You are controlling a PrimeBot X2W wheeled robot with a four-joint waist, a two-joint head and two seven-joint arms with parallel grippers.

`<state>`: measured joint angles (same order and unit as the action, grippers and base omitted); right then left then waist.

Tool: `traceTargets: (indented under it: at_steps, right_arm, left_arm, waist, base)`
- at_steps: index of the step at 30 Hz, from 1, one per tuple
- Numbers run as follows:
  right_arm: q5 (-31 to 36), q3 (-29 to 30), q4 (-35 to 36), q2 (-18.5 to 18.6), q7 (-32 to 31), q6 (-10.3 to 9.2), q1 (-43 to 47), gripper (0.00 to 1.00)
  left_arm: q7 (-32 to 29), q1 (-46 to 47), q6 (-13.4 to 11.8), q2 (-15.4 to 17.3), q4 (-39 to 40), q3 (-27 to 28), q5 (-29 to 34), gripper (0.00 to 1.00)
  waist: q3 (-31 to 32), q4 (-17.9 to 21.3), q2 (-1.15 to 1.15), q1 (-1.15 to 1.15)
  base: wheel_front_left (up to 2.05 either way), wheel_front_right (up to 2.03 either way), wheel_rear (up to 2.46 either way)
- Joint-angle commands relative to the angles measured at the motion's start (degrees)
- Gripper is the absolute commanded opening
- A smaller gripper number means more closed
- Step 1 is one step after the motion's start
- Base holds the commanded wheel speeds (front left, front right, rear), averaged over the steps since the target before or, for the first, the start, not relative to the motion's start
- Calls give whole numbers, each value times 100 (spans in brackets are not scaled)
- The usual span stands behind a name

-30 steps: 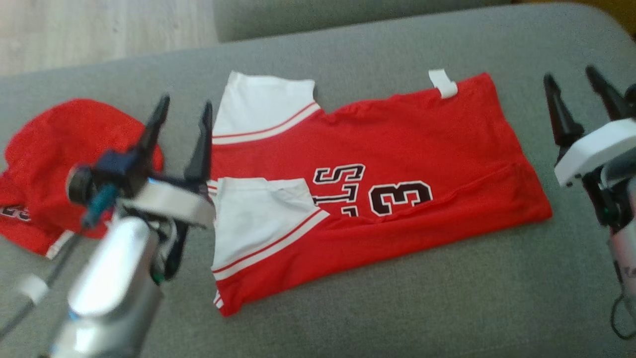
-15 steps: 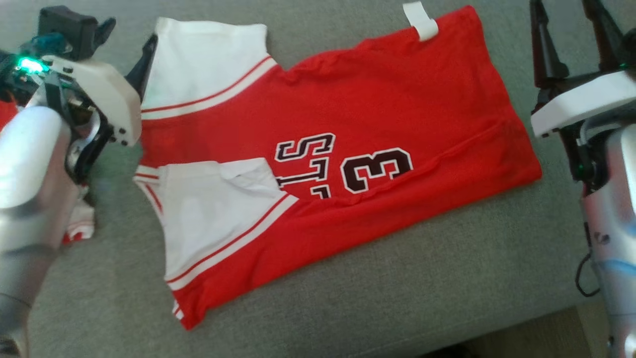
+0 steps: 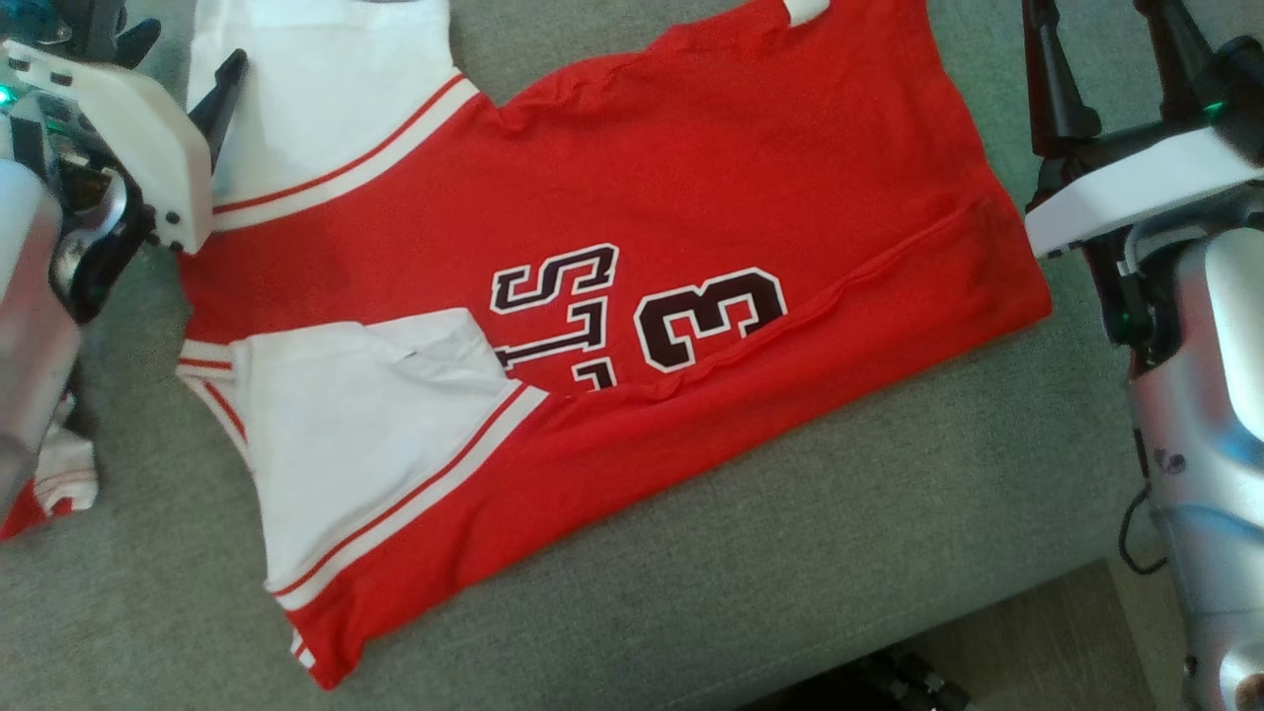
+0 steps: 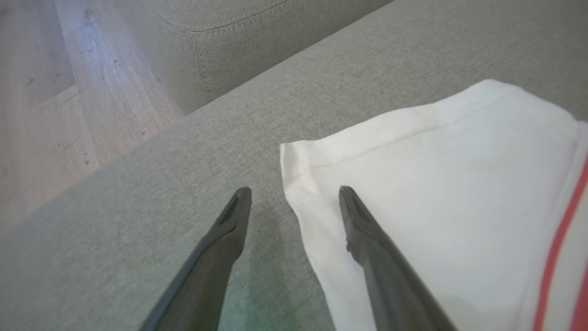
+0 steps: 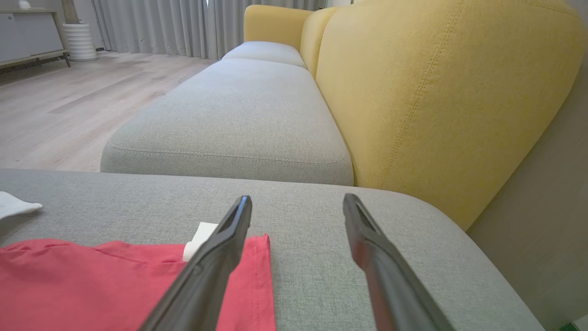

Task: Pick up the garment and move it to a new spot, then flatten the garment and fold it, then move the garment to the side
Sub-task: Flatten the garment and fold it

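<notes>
Head view: the red jersey (image 3: pixel 612 197) lies spread on the grey sofa cushion (image 3: pixel 790 553), number and letters facing up, a crease running along its near part, white sleeves toward my left and hem toward my right; my left pincer (image 4: pixel 294 189) hangs at the far sleeve (image 4: pixel 436 184), fingers spread wide with nothing gripped; in the left wrist view one finger is over bare cushion, the other over the sleeve's white edge, the cuff corner just beyond the tips; whether they touch the cloth I cannot tell; my right pincer (image 5: pixel 297 197) is likewise apart and empty at the far hem corner; in the right wrist view one finger crosses the red corner beside a small white tag (image 5: pixel 197 239), the other lies over bare grey fabric; a yellow backrest (image 5: pixel 436 92) rises beyond; a second red garment (image 3: pixel 44 484) peeks out at my left.
</notes>
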<state>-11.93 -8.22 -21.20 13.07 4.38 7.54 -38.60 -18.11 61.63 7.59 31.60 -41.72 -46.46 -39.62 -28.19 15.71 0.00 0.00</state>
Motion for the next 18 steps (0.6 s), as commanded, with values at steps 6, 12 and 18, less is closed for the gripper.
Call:
traceTargets:
  at_steps: [6,12,18]
  right_arm:
    - [48,-76,162,-70,69,-5,-266,100]
    - [115,-83,97,-54,102,-5,-355,100]
    - [192,-79,-20,72,41,-5,-417,100]
  left_arm:
    - [-238,576,-10,315,-7,-164,-263,100]
    - [-765,567,-10,353,104,-554,-915,0]
    - [-538,545,-10,374,404,-807,-1348,0]
  waist:
    - [-216,144,0,0]
    - [-281,173,0,0]
    - [-159,11,0,0]
  base:
    - [0,0,0]
    - [0,0,0]
    - [0,0,0]
